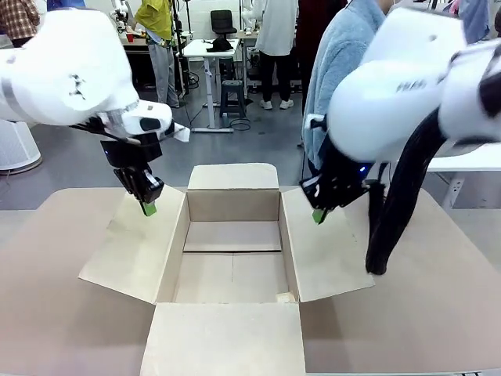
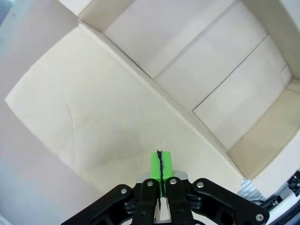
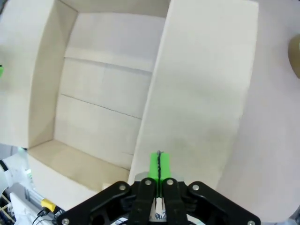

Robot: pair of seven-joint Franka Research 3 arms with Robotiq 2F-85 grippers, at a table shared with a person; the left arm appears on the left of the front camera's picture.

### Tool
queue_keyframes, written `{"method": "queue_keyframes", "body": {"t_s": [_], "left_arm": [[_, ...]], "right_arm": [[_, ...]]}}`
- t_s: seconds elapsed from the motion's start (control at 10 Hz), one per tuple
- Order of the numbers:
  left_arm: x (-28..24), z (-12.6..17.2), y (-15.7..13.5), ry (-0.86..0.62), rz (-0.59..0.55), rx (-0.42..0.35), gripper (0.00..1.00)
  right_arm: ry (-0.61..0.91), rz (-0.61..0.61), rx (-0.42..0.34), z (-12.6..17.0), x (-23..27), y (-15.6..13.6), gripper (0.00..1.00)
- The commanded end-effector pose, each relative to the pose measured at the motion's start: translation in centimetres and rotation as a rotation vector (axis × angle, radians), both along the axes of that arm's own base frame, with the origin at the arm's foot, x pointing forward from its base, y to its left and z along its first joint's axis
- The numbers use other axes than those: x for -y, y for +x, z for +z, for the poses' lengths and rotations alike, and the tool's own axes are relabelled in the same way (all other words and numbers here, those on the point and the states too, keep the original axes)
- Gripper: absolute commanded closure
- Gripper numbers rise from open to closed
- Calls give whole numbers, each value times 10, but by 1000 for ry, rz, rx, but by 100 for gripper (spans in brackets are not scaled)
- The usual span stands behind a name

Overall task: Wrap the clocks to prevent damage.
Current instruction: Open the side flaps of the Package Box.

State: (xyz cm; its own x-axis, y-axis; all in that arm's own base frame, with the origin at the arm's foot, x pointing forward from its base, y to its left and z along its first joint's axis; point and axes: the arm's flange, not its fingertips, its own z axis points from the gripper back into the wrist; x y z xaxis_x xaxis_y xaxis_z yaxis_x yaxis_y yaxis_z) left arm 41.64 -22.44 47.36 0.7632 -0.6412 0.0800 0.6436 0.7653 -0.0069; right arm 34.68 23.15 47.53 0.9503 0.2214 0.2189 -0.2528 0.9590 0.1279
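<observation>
Our left gripper (image 1: 149,207) and right gripper (image 1: 318,215), fingers clenched on nothing, sit over the spread side flaps (image 1: 133,251) of the cardboard box (image 1: 232,205) (likely holding them open, we judge).

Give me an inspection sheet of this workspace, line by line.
surface: tan table, bare around the box.
job's things: cardboard box open, four flaps spread outward, nothing seen inside.
clutter: one brownish rounded thing beyond the right flap, cut off by the frame.
grippers: left gripper shut over the left flap, holding nothing; right gripper shut over the right flap, holding nothing.
cables: black cable bundle hangs from the right arm toward the table.
surroundings: person in a light blue top at the far side; desks and other people farther back.
</observation>
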Motion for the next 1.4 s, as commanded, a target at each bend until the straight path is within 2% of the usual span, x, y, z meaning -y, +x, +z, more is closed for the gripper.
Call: {"method": "queue_keyframes", "body": {"t_s": [0.0,0.2,0.6,1.0,1.3], "left_arm": [[22,-13,-5,182,41,44,100],[25,-23,-8,273,55,46,100],[11,-42,-2,297,155,43,100],[-26,-83,15,135,408,31,100],[-38,-102,19,67,463,2,100]], "right_arm": [[-125,-29,10,-16,-20,-5,99],[-219,-58,21,-30,-20,-6,99],[-247,-104,-24,-56,-5,-2,99],[-181,-145,-86,-89,13,10,99],[-166,-139,-124,-105,12,15,99]]}}
